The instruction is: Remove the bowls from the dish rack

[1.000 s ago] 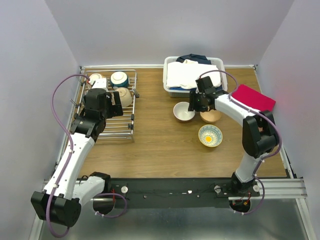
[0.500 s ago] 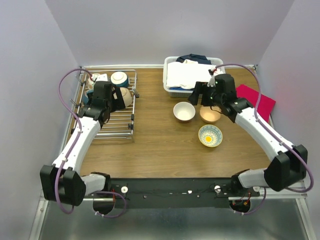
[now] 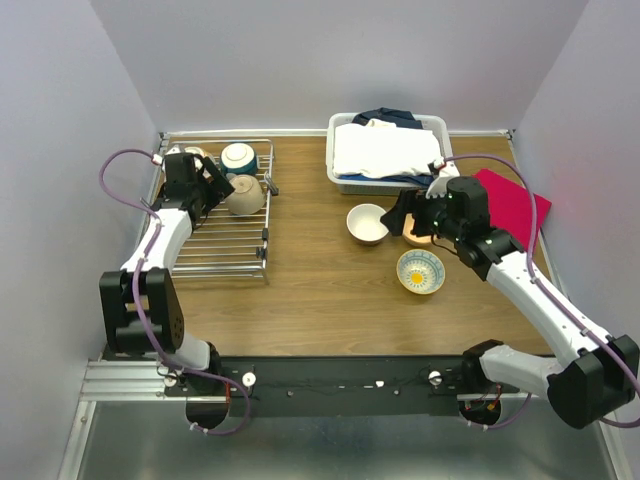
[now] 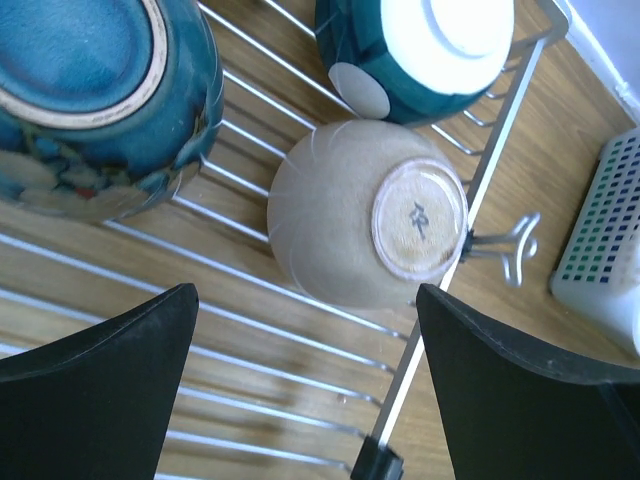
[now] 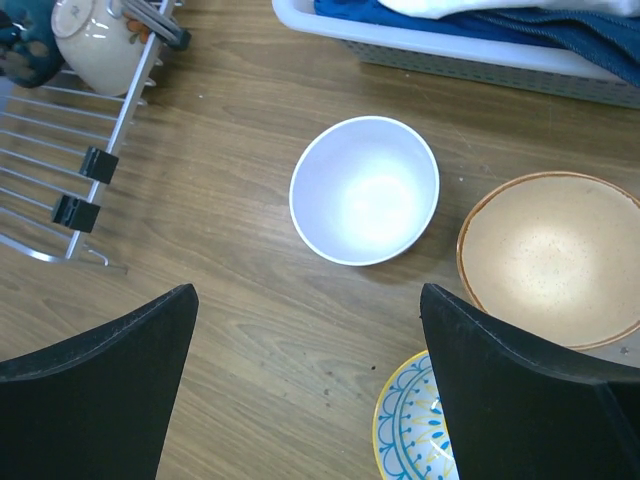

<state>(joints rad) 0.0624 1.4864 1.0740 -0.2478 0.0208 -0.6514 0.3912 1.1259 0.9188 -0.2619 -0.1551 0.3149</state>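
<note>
left gripper (image 4: 305, 330): spread wide with nothing between its fingers, hanging over the far end of the dish rack, just left of the cream bowl
right gripper (image 5: 307, 320): spread wide and empty, over the table (image 3: 310, 300), above the gap between the white bowl and the tan bowl
dish rack (image 3: 228, 252): silver wire, at the far left of the table, with black clips on its right rim
cream bowl (image 4: 345, 225): in the rack, tipped over so its foot ring shows, resting against the right rim
dark blue bowl (image 4: 95, 100): in the rack, bottom up, left of the cream bowl and apart from it
teal bowl (image 4: 430, 50): in the rack's far right corner, white base showing, just beyond the cream bowl
white bowl (image 5: 365, 190): upright on the table, right of the rack
tan bowl (image 5: 550, 260): upright, near the white bowl on its right, not touching
patterned bowl (image 3: 420, 271): yellow and blue, upright, nearer the arm bases than the tan bowl
laundry basket (image 3: 338, 128): white, at the far edge, holding folded cloth
red cloth (image 3: 512, 205): flat at the table's right side
</note>
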